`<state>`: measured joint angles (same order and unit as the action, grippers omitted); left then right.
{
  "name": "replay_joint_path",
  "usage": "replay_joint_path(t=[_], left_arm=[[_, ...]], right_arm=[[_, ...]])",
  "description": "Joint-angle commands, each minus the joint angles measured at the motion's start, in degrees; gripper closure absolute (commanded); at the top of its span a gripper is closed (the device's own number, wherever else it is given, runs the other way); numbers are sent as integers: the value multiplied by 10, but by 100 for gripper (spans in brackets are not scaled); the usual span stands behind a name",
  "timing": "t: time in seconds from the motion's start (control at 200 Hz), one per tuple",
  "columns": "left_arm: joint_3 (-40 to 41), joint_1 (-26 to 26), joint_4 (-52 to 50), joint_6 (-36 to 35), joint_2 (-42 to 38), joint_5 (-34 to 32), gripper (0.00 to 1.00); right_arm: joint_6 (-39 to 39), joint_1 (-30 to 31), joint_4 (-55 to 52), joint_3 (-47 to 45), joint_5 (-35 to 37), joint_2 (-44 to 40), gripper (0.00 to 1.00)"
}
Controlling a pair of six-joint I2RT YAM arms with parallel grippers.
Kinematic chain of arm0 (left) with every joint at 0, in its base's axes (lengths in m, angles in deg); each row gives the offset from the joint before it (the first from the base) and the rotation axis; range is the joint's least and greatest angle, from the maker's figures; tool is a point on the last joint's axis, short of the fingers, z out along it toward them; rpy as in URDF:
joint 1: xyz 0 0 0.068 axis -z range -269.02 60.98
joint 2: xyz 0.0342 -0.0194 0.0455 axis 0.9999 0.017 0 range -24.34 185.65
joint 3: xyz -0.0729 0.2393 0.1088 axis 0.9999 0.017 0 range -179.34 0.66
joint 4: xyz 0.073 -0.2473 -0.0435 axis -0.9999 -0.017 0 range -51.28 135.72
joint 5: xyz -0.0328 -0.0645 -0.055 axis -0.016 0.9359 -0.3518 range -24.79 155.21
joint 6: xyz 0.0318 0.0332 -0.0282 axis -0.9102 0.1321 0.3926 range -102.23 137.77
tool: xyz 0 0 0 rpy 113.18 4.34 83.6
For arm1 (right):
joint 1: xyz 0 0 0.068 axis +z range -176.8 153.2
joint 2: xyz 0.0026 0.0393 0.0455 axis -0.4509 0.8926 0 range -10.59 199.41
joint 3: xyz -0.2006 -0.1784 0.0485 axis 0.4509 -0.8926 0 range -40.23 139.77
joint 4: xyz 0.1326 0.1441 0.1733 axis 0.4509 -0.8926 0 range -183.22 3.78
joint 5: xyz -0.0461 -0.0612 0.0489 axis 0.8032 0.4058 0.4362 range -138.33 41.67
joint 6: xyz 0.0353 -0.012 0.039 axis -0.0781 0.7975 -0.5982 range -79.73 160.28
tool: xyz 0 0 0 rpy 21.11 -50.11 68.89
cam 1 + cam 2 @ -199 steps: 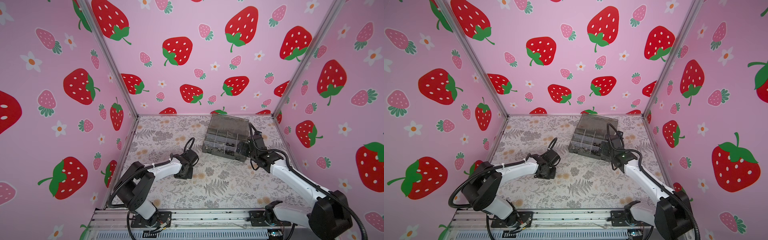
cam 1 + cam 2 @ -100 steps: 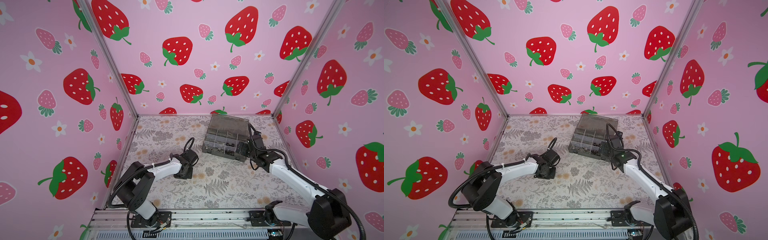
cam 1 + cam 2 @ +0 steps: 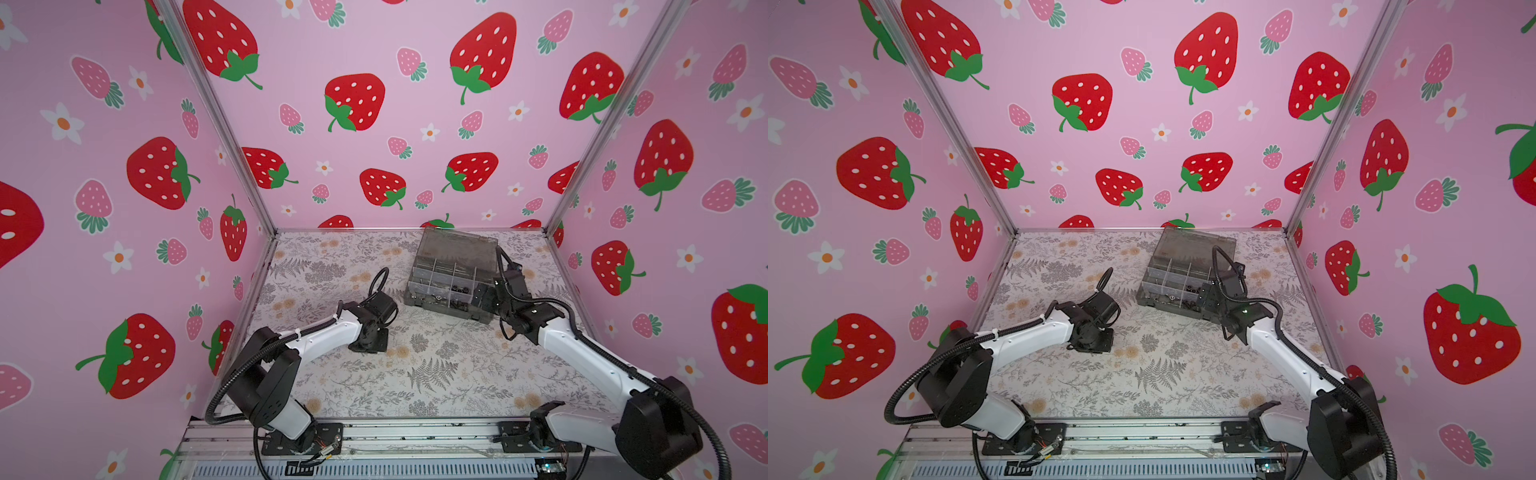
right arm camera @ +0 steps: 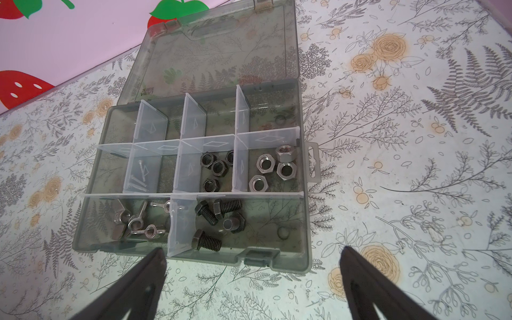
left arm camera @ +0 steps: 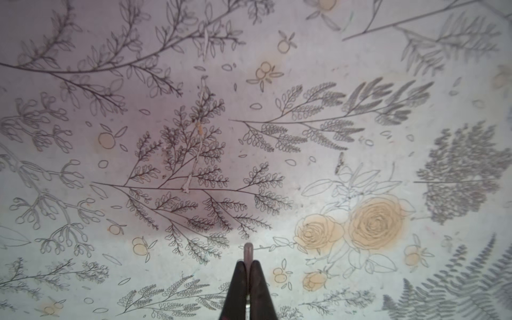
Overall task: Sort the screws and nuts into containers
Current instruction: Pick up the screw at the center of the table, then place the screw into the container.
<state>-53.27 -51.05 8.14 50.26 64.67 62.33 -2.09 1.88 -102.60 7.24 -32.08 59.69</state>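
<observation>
Organiser box (image 3: 444,307) near back wall (image 3: 374,145), right fingers (image 4: 133,288) spread — at front edge

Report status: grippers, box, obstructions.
Left gripper jaws shut, over mat. Right gripper jaws open, facing organiser box. Screws, nuts inside compartments; lid open. Nothing blocking.

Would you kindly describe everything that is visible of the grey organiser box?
The organiser box is smoky grey translucent plastic, resting on the floral table. Its hinged lid is swung open. Pale dividers split it into compartments holding black bolts, wing nuts, black nuts, silver hex nuts and slim screws; several look empty. A latch tab sits on its front edge.
</observation>
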Motion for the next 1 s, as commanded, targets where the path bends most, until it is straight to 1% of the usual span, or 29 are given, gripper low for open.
replay_joint_path(t=[0.0, 0.115, 0.31, 0.545, 0.77, 0.996], left_arm=[[-40, -2, 0, 9, -8, 10, 100], [-83, -2, 22, 5, 10, 17, 100], [-180, -2, 51, -7, 74, 37, 100], [-316, -2, 52, -32, 173, 8, 100], [-440, -6, 52, -51, 265, 1, 100], [-535, -19, 41, -60, 345, -3, 100]], right_arm=[[-6, -3, -1, 0, 5, 4, 0], [-6, -3, 1, 1, 3, 6, 0], [-4, -2, -1, 4, 1, 6, 0], [-1, -2, -3, 11, 5, 10, 0], [1, -2, -3, 19, 3, 19, 0], [-3, -1, -5, 22, 1, 20, 0]])
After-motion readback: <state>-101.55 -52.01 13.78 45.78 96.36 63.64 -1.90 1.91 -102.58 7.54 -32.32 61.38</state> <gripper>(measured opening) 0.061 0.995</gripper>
